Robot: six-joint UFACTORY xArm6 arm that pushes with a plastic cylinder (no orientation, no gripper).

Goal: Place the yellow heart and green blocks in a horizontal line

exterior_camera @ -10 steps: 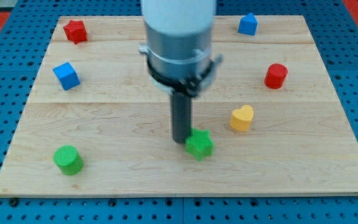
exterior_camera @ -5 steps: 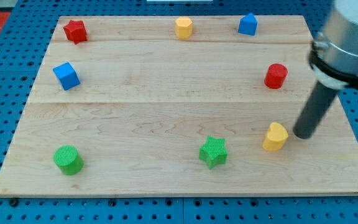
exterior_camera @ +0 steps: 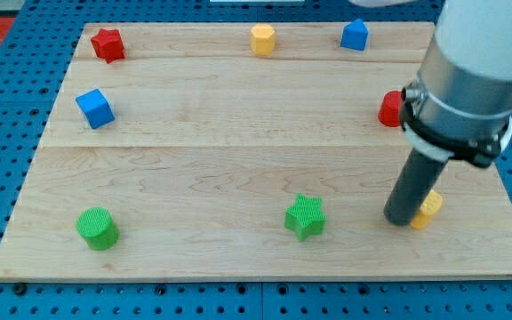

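The yellow heart (exterior_camera: 430, 209) lies at the view's lower right, partly hidden behind my rod. My tip (exterior_camera: 400, 220) rests on the board against the heart's left side. The green star (exterior_camera: 306, 217) lies to the left of my tip, near the view's bottom centre. The green cylinder (exterior_camera: 97, 228) stands at the view's lower left. The heart, the star and the cylinder sit at about the same height across the view's bottom.
A red star (exterior_camera: 107, 43), a yellow cylinder (exterior_camera: 262, 39) and a blue block (exterior_camera: 355, 35) stand along the view's top. A blue cube (exterior_camera: 94, 108) is at the left. A red cylinder (exterior_camera: 390, 108) is partly hidden behind the arm at the right.
The yellow heart has gone right and down to the view's lower right. The green star has shifted slightly right and down. My tip went from the star to the heart's right, then to its left.
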